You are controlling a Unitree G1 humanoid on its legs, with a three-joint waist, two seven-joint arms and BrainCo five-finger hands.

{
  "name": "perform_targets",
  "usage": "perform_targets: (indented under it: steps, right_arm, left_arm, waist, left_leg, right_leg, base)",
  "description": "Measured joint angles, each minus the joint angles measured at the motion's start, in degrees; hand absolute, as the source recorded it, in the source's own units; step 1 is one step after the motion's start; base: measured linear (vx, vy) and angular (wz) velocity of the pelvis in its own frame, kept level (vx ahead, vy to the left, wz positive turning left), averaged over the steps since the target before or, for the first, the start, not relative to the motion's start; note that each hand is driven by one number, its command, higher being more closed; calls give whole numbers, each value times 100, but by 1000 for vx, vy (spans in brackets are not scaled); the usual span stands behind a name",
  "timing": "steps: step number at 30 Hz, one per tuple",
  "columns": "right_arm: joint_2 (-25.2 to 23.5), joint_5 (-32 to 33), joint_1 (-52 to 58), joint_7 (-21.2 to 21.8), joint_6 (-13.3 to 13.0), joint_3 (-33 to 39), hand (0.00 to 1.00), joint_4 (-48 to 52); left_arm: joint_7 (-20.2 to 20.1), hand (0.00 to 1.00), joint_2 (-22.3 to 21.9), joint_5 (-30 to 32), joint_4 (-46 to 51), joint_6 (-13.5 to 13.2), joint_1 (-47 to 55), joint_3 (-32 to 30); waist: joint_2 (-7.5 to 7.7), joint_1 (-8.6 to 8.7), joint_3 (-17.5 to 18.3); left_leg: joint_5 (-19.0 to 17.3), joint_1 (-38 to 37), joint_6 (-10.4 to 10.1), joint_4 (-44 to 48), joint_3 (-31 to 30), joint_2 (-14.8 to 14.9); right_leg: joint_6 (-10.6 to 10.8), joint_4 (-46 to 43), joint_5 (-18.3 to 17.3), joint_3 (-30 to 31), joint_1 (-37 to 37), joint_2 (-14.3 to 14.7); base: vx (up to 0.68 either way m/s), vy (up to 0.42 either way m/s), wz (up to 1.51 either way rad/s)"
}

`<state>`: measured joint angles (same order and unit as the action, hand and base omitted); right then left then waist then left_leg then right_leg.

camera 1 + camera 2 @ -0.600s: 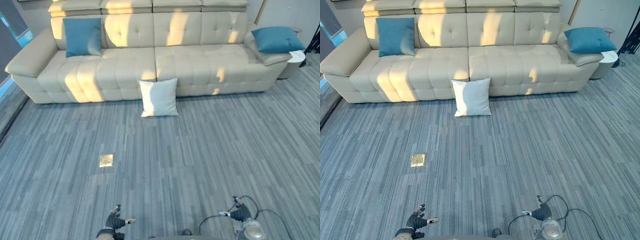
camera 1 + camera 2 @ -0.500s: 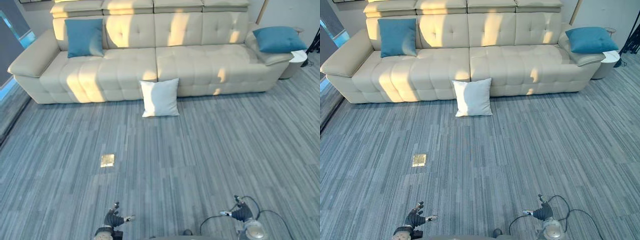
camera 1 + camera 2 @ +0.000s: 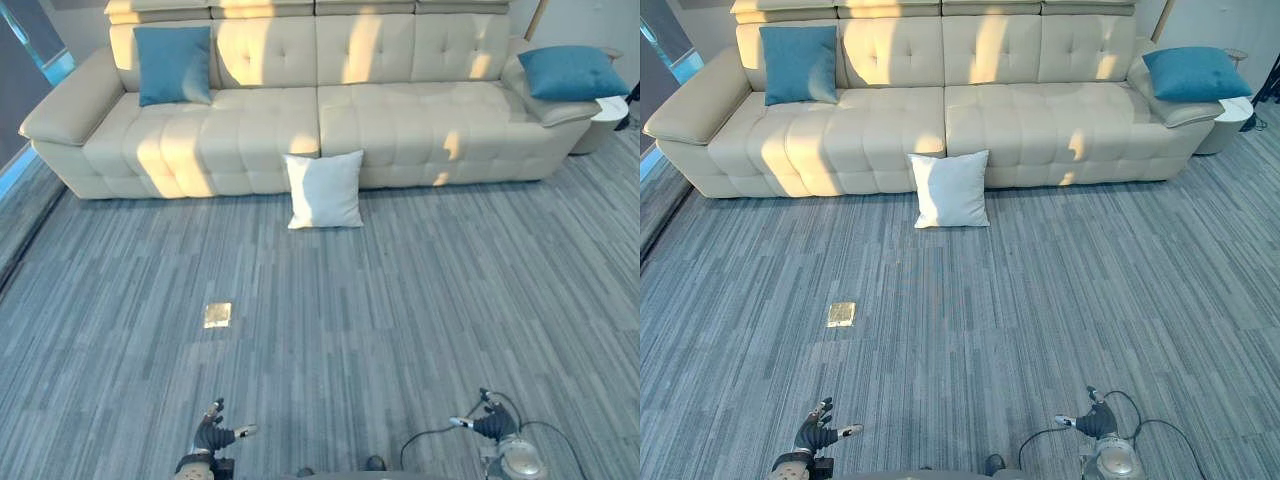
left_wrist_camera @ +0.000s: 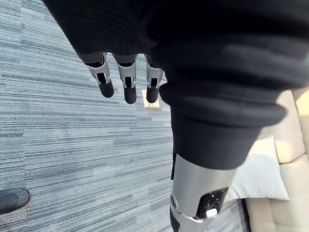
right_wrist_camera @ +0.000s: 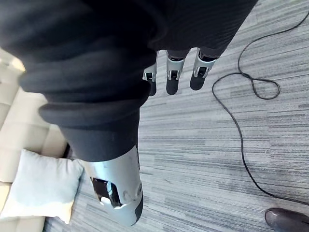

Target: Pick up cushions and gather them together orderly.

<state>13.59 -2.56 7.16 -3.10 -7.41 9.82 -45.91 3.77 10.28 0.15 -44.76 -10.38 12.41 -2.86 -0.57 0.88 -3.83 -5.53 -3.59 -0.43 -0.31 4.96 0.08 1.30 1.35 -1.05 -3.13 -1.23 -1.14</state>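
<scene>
White cushion upright against sofa, face apparently outward, left hand and right hand spread.

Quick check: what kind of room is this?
Probably a living room or lounge: a long cream sofa, a blue cushion on it, a white cushion propped against its front on grey carpet.

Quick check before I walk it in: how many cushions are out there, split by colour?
Blue: 2, the left blue cushion on the sofa seat, the right blue cushion on its armrest
White: 1, the white cushion on the carpet, leaning against the sofa front
Total: 3
</scene>
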Motion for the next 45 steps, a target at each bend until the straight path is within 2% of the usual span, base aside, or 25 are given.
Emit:
perform_targets:
  steps: [5,9,12,13,16,18,20,21,23,24,25,27,28,31,33,34,35,36,39,40,41,42,43,44,45]
  right_arm:
    - [-197,218,-221,-49,12,113,0,-58]
    - [-276,303,-368,-53,38,106,0,-53]
    - [-471,333,-240,-50,118,46,0,-40]
    - [-493,356,-202,-45,131,23,0,-42]
    - [-460,448,-172,-47,136,-89,0,-41]
    - [-399,475,-174,-48,126,-88,0,-38]
    - [-387,474,-44,-53,122,-85,0,27]
    - [-373,473,-23,-53,147,-59,0,-2]
    - [-424,470,-97,-35,135,-85,0,120]
    - [-415,470,-91,-35,136,-89,0,178]
    - [-392,472,-60,-42,130,-139,0,253]
    - [-495,481,-54,-57,118,-197,0,404]
    - [-574,503,-50,-56,93,-195,0,609]
    - [-619,592,-156,-56,-11,-194,0,854]
    - [-593,660,-314,-66,-16,-180,0,733]
    - [-537,659,-303,-74,-13,-178,0,636]
    - [-548,659,-285,-90,-12,-185,0,548]
    - [-640,654,-342,-108,20,-263,0,381]
    - [-612,641,-336,-103,13,-322,0,382]
    - [-628,592,-371,-91,4,-403,0,371]
    - [-632,569,-377,-82,3,-419,0,366]
    - [-633,461,-404,-51,2,-500,0,297]
    - [-628,443,-406,-45,5,-568,0,255]
    - [-630,421,-390,-43,17,-732,0,221]
    - [-626,419,-387,-44,11,-816,0,223]
  left_arm:
    - [11,0,-25,-183,232,6,-1,-2]
    - [16,0,-112,-378,494,19,6,3]
    - [50,0,0,-437,499,39,-32,12]
    - [59,0,23,-446,499,63,-29,17]
    - [131,0,69,-525,496,109,-161,60]
    - [151,0,67,-583,492,104,-345,73]
    - [150,0,56,-605,463,101,-442,112]
    - [150,0,-43,-606,381,100,-514,103]
    - [135,0,-105,-601,362,100,-528,99]
    - [135,0,-166,-601,367,100,-519,90]
    - [128,0,-265,-599,378,99,-446,64]
    - [115,0,-318,-599,387,98,-332,62]
    - [114,0,-333,-600,452,97,-311,71]
    - [102,0,-334,-603,607,64,-259,70]
    - [102,0,-358,-602,571,57,-220,68]
    - [99,0,-421,-602,511,56,-106,69]
    - [97,0,-420,-626,450,50,-108,46]
    - [146,0,-404,-624,368,31,-250,-28]
    - [133,0,-355,-612,305,-8,-192,-61]
    - [146,0,-356,-624,283,-4,-109,-76]
    - [147,0,-337,-623,259,-4,-105,-76]
    - [142,0,-275,-619,147,11,-112,-13]
    - [143,0,-273,-619,104,21,-109,9]
    - [164,0,-248,-618,58,39,-94,15]
    - [165,0,-180,-617,63,40,-98,14]
  waist:
    - [48,-26,-42]
    - [119,-59,-279]
    - [145,-3,-439]
    - [131,-10,-463]
    - [110,20,-554]
    - [22,160,-605]
    - [102,237,-604]
    - [-27,290,-602]
    - [-73,317,-685]
    - [-121,291,-777]
    - [-179,235,-870]
    - [-193,21,-914]
    - [-18,-121,-965]
    - [119,-334,-954]
    - [127,-377,-965]
    - [-21,-441,-906]
    - [-5,-507,-915]
    - [228,-479,-846]
    - [280,-495,-813]
    - [298,-481,-810]
    - [298,-470,-810]
    - [295,-435,-821]
    - [283,-395,-827]
    - [266,-298,-833]
    - [229,-301,-840]
  left_leg:
    - [-148,317,142,269,81,8]
    - [-1011,684,306,1312,293,-60]
    - [-1351,381,533,1565,203,-122]
    - [-1402,306,528,1570,169,-111]
    - [-1532,-101,451,1389,73,85]
    - [-1481,-547,348,870,-134,301]
    - [-1523,-870,49,742,-288,339]
    - [-1566,-879,-211,1095,-382,519]
    - [-937,-361,-661,2294,-274,546]
    - [-561,-154,-626,3022,-234,583]
    - [255,235,-635,4157,-207,721]
    - [-217,1068,-251,6023,158,1120]
    - [-465,1558,-117,6270,425,1195]
    - [-714,2678,31,5522,766,1118]
    - [-612,3017,-102,3906,667,847]
    - [-9,2935,-385,2147,309,677]
    - [643,2820,-235,2095,270,643]
    - [301,2771,35,2260,326,382]
    - [-420,2641,352,3047,526,364]
    - [-812,2169,412,2993,718,322]
    - [-877,2073,414,2973,753,310]
    - [-1054,1638,461,2859,875,269]
    - [-1113,1397,487,2809,916,258]
    - [-1130,820,518,2560,947,230]
    - [-1129,453,517,2304,940,242]
  right_leg:
    - [47,-185,-81,60,308,-8]
    - [517,-2203,-1111,192,1134,-235]
    - [394,-4524,-1225,-65,2146,-474]
    - [366,-4604,-1319,-171,2242,-492]
    - [283,-4041,-1419,-687,2588,-394]
    - [207,-2960,-1073,-948,2865,-137]
    - [-136,-2360,-297,-916,3079,-47]
    - [-446,-2762,-32,-1078,3058,-62]
    - [-472,-2754,-419,-1120,2754,-65]
    - [-467,-2606,-494,-1125,2456,-5]
    - [-471,-2274,-567,-1110,1913,31]
    - [-580,-1744,-648,-971,889,202]
    - [-602,-1469,-663,-858,435,172]
    - [-432,-888,-803,-572,-210,-5]
    - [-175,-729,-1066,-410,-528,-164]
    - [-7,-701,-1322,-216,-787,-187]
    - [91,-704,-1449,-73,-882,-208]
    - [58,-798,-1388,77,-903,-454]
    - [236,-1982,-1287,651,-631,-616]
    - [911,-3392,-961,829,-194,-716]
    - [1147,-3737,-791,865,-67,-729]
    - [1445,-5025,-588,937,433,-808]
    - [1365,-5590,-647,894,652,-850]
    - [846,-6302,-919,431,1087,-988]
    - [554,-6284,-1091,125,1302,-989]
  base:
    - [9,7,-7]
    - [3,57,-17]
    - [194,87,4]
    - [315,62,9]
    - [422,10,20]
    - [565,-60,58]
    - [806,-147,67]
    - [683,-146,55]
    - [553,-146,30]
    - [707,-189,15]
    - [690,-143,0]
    - [771,-94,-24]
    - [596,-38,-35]
    - [574,32,-45]
    - [629,173,-57]
    - [491,212,-62]
    - [723,313,-47]
    - [720,317,-14]
    - [527,232,-30]
    - [632,282,-60]
    - [608,251,-54]
    - [384,135,-29]
    - [554,141,-31]
    - [452,90,-21]
    - [539,77,-19]
